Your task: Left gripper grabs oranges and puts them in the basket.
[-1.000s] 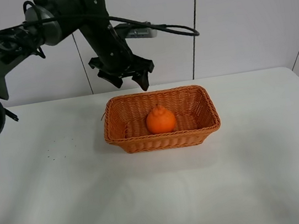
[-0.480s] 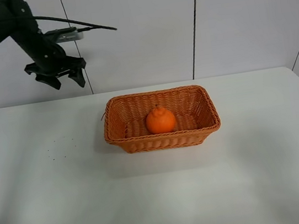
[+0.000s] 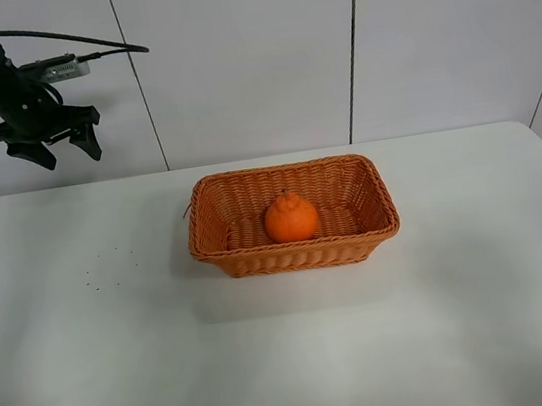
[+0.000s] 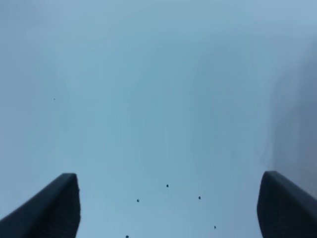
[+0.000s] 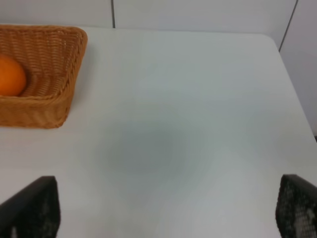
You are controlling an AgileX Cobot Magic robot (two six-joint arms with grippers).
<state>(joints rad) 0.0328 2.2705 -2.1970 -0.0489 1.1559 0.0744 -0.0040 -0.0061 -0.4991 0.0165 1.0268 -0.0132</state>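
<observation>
Orange (image 3: 290, 218) is seen resting inside the basket (image 3: 299, 257), near the middle of its floor, with the knobby top turned up. The left end effector (image 3: 73, 157) is held high in front of the wall panels (image 3: 240, 56). Its fingers (image 4: 55, 208) are spread wide and nothing is held between them. Basket and fruit are found well apart from it — lower down and off toward the right arm's side. Beneath this end effector, the white table (image 3: 92, 369) and a few dark specks (image 4: 167, 186) are shown by the left wrist view. The right end effector (image 5: 163, 198) is likewise spread wide with nothing in it, and the table lies under it. From it, one end of the basket is seen ahead and toward the left arm's side — the orange inside is partly cut off by the frame edge. Neither end effector is touching basket or fruit.
</observation>
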